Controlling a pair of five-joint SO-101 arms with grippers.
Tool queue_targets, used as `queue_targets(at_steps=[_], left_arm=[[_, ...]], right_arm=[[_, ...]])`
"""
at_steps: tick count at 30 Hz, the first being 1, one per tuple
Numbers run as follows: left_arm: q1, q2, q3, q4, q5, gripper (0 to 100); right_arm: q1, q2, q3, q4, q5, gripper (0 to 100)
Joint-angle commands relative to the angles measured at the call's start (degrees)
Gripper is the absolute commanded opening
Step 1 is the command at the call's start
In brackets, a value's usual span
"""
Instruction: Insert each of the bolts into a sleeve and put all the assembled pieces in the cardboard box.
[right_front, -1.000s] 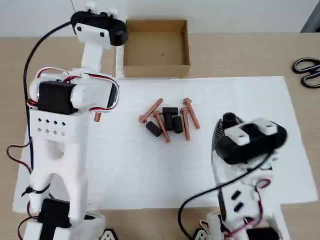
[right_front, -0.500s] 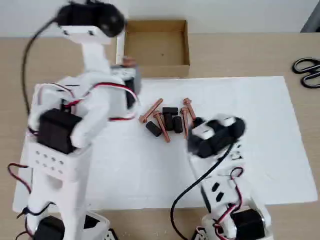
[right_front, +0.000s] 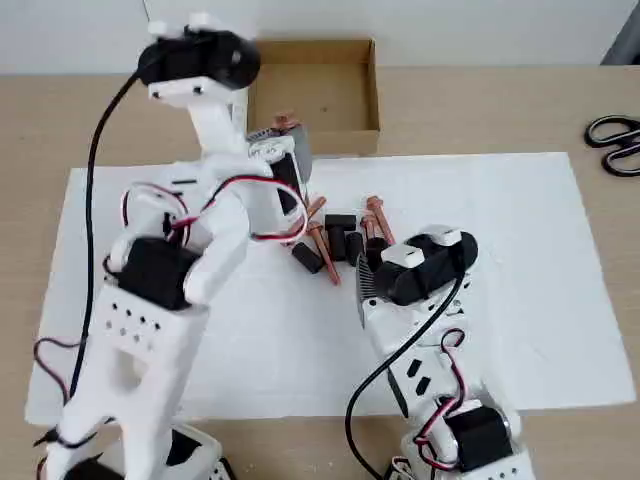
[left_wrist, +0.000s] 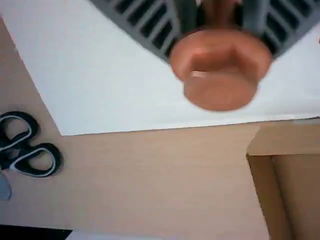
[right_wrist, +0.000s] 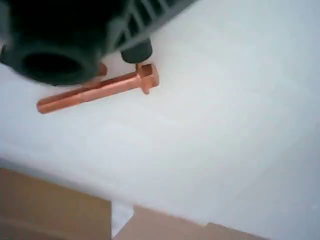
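Each bolt is copper-coloured, each sleeve black; cardboard box brown, sheet white, table tan; the scissors look black-handled, possibly dark grey.

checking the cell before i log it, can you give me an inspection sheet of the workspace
surface: white sheet over a wooden table
job's things: loose bolts and black sleeves piled mid-sheet; cardboard box at the far edge, no pieces seen inside
clutter: scissors on the bare table
grippers: left gripper shut on a bolt near the box; right gripper low over the pile
cables: black cables run along both arms
surroundings: pale wall behind the table
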Motion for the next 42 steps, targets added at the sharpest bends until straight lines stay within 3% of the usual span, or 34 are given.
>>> queue_targets(at_steps=[1,6,14,22,42], left_arm=[[3.25,-7.12,6.02,-7.91,0.26,1],[8.0,-14.24,17.71,-15.3,-2.11,1],[8.09,-20.48,33.89,-25.49,-2.55,1],[8.0,-22.95,41.1,-33.14,-2.29,1],[8.26,-22.59,42.59,-33.76,-2.2,1]], right_arm=[[-2.77,-0.75,2.9,-3.82,-0.7,0.4],[-4.79,-0.84,6.42,-7.69,-0.7,0.4],[-4.97,-0.84,6.51,-8.13,-0.7,0.4],[-5.14,-0.84,6.33,-7.69,-0.7,0.4],[-8.57,-0.84,6.42,-7.96,-0.7,0.4]])
